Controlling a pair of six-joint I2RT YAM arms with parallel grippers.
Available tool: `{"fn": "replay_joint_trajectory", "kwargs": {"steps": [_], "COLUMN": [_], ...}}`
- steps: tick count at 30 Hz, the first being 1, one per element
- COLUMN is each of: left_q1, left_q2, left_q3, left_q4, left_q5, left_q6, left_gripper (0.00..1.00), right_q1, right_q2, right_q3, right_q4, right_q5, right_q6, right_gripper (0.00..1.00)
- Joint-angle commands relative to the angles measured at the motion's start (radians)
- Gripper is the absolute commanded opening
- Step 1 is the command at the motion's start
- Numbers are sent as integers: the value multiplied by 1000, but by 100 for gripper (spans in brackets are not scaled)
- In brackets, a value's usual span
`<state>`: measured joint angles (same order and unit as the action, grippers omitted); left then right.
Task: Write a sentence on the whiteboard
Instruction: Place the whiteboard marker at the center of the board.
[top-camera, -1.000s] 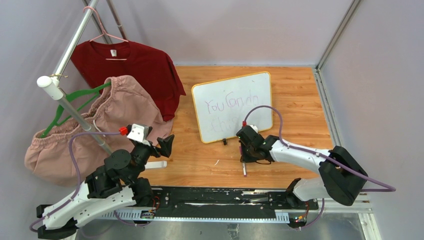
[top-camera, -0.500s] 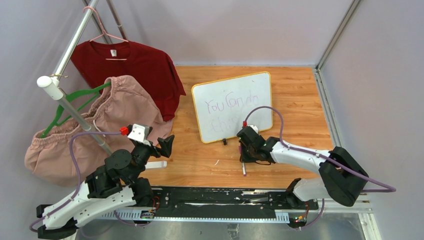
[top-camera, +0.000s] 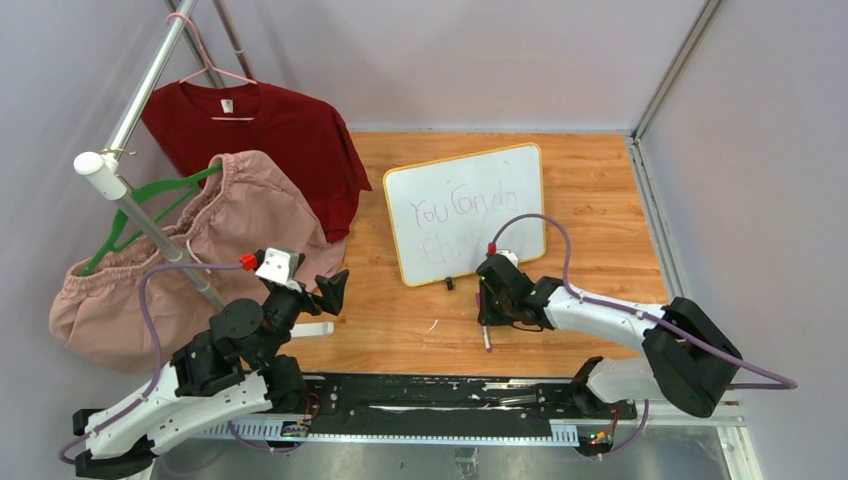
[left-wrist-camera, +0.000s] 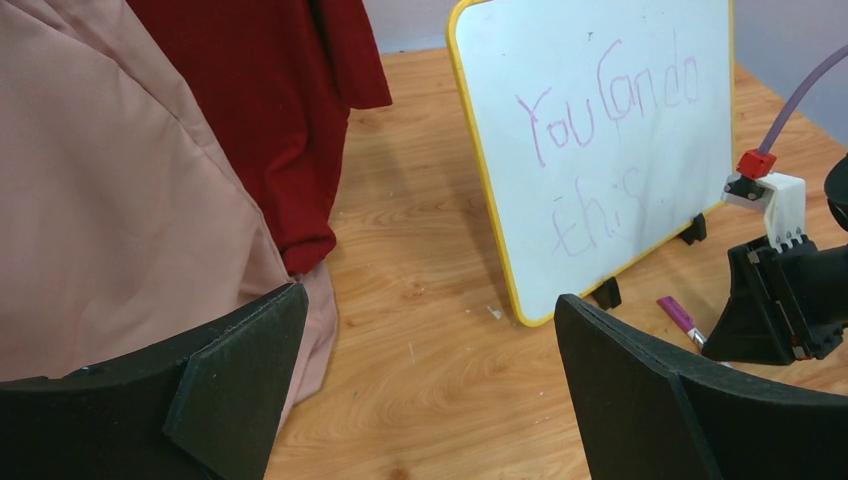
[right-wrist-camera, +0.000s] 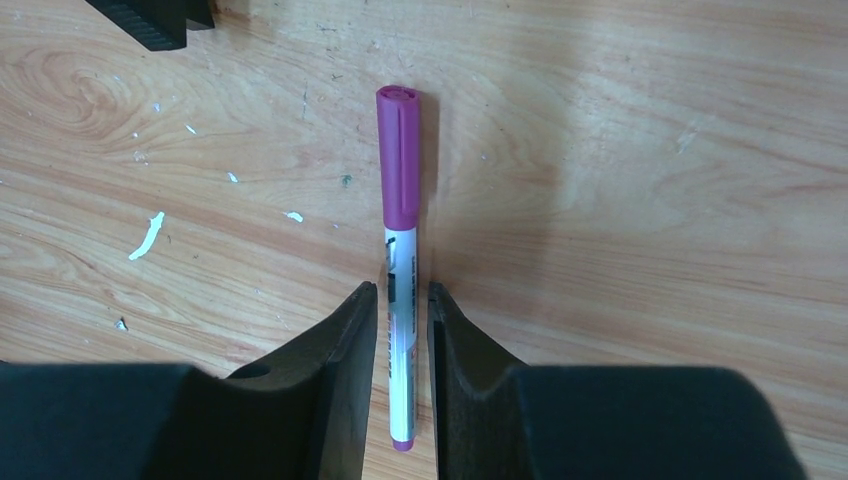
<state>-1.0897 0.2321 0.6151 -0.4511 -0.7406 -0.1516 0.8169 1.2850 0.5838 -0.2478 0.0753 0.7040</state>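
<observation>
Right gripper (right-wrist-camera: 402, 292): jaws slightly parted, astride marker (right-wrist-camera: 399, 180) lying on bench (right-wrist-camera: 650, 200).
Left gripper (left-wrist-camera: 430, 300): wide open, empty.
Whiteboard (top-camera: 470, 175): beyond right gripper, sentence (top-camera: 462, 208) legible.

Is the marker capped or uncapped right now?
Capped: the purple cap sits seated on the marker, which lies flat on the table.

Whiteboard (top-camera: 455, 178) propped upright; purple sentence (top-camera: 463, 208) (two lines).

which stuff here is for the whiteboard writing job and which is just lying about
Job: whiteboard, sentence, marker, right claw.
Lying about: red shirt, pink garment, green hanger, rack pole.
</observation>
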Motion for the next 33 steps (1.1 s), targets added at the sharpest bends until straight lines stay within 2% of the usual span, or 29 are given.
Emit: {"fn": "replay_joint_trajectory", "kwargs": {"steps": [1, 12, 33], "left_q1": [-4, -4, -4], "left_q2": [9, 10, 19], "left_q3": [7, 9, 11], "left_q4": [12, 8, 3], "left_q5": [5, 16, 22], "left_q6": [12, 4, 3], "left_gripper": [100, 100, 100], "right_q1": [-9, 10, 28], "right_q2": [-22, -118, -79], "right_q3": [-27, -70, -93], "right_q4": [-57, -99, -4], "right_q5": [6, -28, -60], "right_q6": [15, 77, 165], "right_gripper": [29, 29, 25]}}
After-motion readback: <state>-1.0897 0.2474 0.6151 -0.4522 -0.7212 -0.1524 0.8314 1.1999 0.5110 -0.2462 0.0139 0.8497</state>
